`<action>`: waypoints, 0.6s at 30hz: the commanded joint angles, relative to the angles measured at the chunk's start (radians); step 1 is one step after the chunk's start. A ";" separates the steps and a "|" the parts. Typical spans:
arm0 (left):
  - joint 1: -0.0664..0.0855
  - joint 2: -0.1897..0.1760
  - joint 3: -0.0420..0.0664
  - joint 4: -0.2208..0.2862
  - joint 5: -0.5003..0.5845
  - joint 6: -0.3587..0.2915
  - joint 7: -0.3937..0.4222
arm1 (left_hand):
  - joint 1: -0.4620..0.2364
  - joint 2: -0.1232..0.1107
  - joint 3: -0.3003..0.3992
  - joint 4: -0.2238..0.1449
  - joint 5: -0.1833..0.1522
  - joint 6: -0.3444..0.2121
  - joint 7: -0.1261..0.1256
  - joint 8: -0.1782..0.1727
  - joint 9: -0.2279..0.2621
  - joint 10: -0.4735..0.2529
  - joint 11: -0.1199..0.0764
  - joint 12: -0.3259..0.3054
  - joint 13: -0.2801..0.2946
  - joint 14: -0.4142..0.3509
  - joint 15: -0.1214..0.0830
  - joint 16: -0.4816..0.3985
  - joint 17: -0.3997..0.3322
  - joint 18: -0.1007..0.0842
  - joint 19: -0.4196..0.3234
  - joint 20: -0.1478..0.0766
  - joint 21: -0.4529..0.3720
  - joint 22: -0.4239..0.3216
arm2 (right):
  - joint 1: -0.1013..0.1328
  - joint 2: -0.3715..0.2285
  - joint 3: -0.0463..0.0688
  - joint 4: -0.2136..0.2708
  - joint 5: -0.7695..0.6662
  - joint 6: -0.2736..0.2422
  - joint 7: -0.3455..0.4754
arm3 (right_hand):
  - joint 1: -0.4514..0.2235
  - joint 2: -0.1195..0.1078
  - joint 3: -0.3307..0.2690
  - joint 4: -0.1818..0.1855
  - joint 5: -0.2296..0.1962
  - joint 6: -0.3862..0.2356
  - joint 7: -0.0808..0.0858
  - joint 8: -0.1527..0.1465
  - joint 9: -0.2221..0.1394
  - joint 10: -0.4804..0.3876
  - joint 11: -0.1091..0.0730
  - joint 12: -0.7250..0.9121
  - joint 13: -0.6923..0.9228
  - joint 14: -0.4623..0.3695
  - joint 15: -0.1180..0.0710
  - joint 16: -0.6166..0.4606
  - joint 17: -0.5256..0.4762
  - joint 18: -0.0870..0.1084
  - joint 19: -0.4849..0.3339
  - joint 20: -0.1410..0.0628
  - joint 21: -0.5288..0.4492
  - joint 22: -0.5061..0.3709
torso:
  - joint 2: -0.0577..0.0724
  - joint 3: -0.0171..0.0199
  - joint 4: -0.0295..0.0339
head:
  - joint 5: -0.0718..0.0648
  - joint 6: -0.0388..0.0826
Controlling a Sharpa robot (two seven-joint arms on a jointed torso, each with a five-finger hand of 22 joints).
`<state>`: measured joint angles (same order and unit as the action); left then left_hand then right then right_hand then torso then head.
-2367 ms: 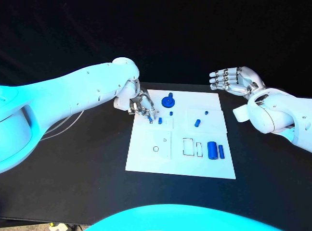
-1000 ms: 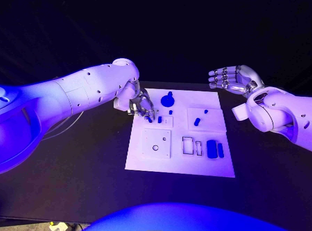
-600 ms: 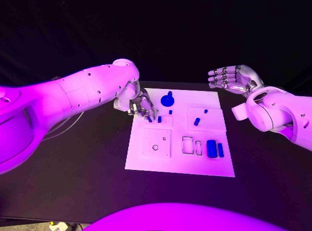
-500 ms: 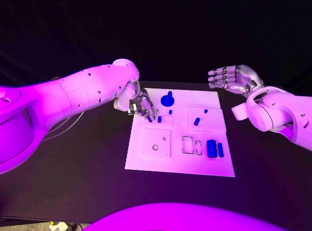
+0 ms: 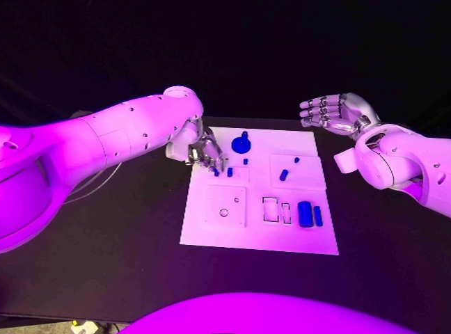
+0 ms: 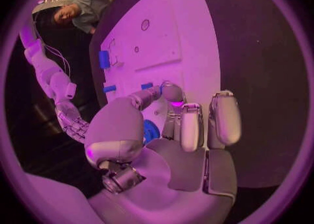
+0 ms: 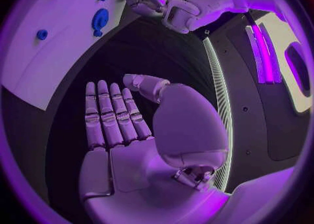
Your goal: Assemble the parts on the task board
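Observation:
The white task board (image 5: 257,233) lies in the middle of the black table. My left hand (image 5: 202,152) hangs over the board's far left part, fingers pointing down. Thumb and fingertips (image 6: 171,92) come together on a small blue peg (image 5: 216,173) at the board's surface. A second small peg (image 5: 229,172) stands just beside them. A round blue part (image 5: 241,145) sits behind the hand. My right hand (image 5: 332,113) is raised past the board's far right corner, fingers spread and palm bare (image 7: 124,124).
More blue parts lie on the board: a short peg (image 5: 284,175), a tiny one (image 5: 296,161), a thick cylinder (image 5: 305,213) and a thin bar (image 5: 318,215) at the right. Pale cables (image 5: 97,177) trail on the table under my left arm.
Both hands hold their places; the left fingertips stay at the small peg.

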<state>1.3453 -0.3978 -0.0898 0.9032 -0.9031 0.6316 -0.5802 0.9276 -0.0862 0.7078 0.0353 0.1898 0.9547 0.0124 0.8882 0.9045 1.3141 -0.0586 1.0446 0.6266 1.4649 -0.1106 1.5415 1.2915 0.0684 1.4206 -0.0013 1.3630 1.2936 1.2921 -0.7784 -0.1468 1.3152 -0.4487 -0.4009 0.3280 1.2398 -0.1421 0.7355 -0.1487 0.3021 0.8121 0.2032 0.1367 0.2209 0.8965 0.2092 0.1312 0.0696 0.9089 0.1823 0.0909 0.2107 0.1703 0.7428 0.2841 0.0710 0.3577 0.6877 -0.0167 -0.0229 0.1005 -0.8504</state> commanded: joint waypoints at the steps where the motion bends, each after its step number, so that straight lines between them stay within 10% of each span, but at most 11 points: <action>1: -0.006 0.002 -0.003 -0.003 -0.012 -0.007 -0.011 | 0.034 0.022 0.143 -0.042 0.103 0.032 -0.020 -0.020 0.017 0.005 -0.009 -0.007 0.008 0.098 0.001 0.016 0.251 -0.005 0.011 0.004 0.005 0.069 | -0.001 0.000 0.000 0.002 0.000 0.004 0.003 | -0.006 0.015 -0.010 -0.001 0.014 0.008 0.049 -0.015 -0.006 -0.024 0.006 -0.016 -0.006 -0.012 0.004 -0.018 -0.007 0.003 0.002 0.004 -0.008 -0.002 | 0.000 0.0000 0.0001 | -0.002 -0.001; 18: -0.009 -0.003 -0.004 -0.010 -0.021 -0.027 -0.016 | -0.014 -0.058 -0.097 0.043 0.070 0.034 -0.024 -0.052 0.049 -0.004 -0.011 -0.008 0.010 0.096 -0.001 0.012 0.245 -0.004 0.008 0.003 -0.004 0.063 | -0.001 0.000 0.000 0.002 0.000 0.006 0.002 | -0.006 0.015 -0.011 -0.001 0.014 0.008 0.050 -0.015 -0.006 -0.025 0.006 -0.016 -0.006 -0.012 0.004 -0.018 -0.009 0.003 0.003 0.004 -0.008 -0.007 | -0.001 -0.0002 0.0008 | -0.004 -0.001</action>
<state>1.3414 -0.3965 -0.0904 0.8977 -0.9193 0.6064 -0.5915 0.9018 -0.1386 0.6264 0.0893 0.2502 0.9895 -0.0121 0.8592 0.9355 1.3135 -0.0590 1.0445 0.6266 1.4649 -0.1106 1.5415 1.2915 0.0686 1.4205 -0.0013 1.3619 1.2936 1.2918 -0.7786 -0.1468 1.3164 -0.4485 -0.3980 0.3280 1.2398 -0.1421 0.7355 -0.1487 0.3021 0.8121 0.2031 0.1367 0.2207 0.8967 0.2093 0.1312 0.0696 0.9089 0.1822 0.0909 0.2102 0.1703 0.7427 0.2841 0.0710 0.3567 0.6872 -0.0168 -0.0221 0.0964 -0.8525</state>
